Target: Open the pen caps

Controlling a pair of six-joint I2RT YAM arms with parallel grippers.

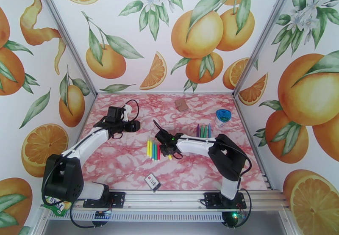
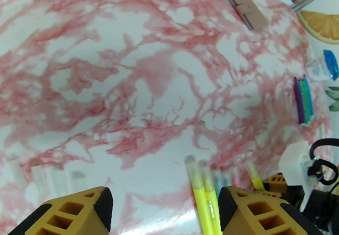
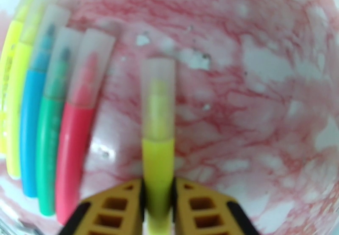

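My right gripper (image 3: 158, 197) is shut on the barrel of a yellow-green marker (image 3: 157, 164), whose frosted cap (image 3: 158, 87) points away over the table. In the top view this gripper (image 1: 168, 153) sits just right of a row of capped markers (image 1: 153, 149): yellow, blue, green and pink (image 3: 76, 147). A second group of purple, green and blue markers (image 1: 203, 131) lies further right. My left gripper (image 1: 137, 125) hovers above the table to the left, open, with nothing between its fingers (image 2: 84, 210). Two yellow markers (image 2: 203, 197) show near its right finger.
A round blue-lidded container (image 1: 223, 116) stands at the right, beyond the second marker group. A brown folded piece (image 1: 182, 104) lies near the back wall. A small black-and-white card (image 1: 153, 182) rests near the front edge. Patterned walls close in three sides.
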